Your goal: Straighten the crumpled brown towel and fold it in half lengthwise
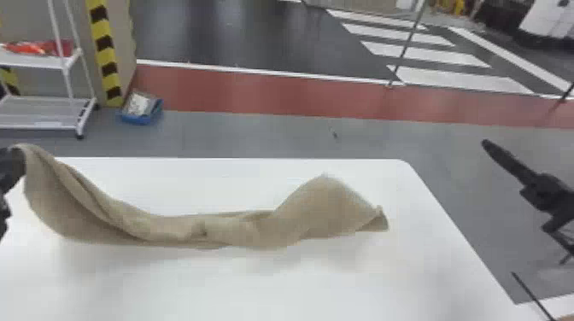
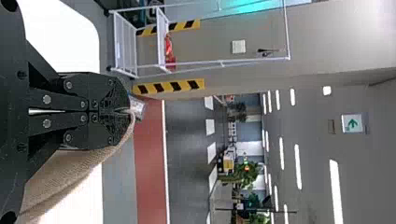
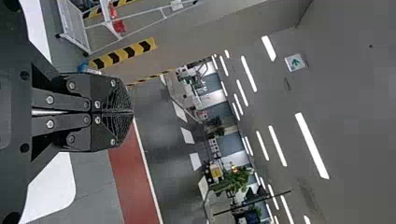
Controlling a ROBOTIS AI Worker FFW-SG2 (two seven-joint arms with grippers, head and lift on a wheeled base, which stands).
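At the head view's left edge my left gripper (image 1: pixel 15 160) holds one end of the brown towel (image 1: pixel 252 230) raised. From there the cloth droops onto the white table (image 1: pixel 213 286) and runs rightward as a twisted, bunched strip, widening into a peaked fold near its right end. In the left wrist view the left gripper (image 2: pixel 128 111) is shut on the edge of the towel (image 2: pixel 70 175), which hangs away from the fingertips. My right gripper (image 1: pixel 487 145) is off the table's right side, apart from the cloth; in the right wrist view the right gripper (image 3: pixel 132 112) is shut with nothing between its fingers.
A white wheeled rack (image 1: pixel 70 113) stands on the floor at the back left, near a blue box (image 1: pixel 143 117) beside a yellow-and-black striped post (image 1: pixel 104 51). The table's right edge slants toward the lower right, and thin dark poles rise beyond the table.
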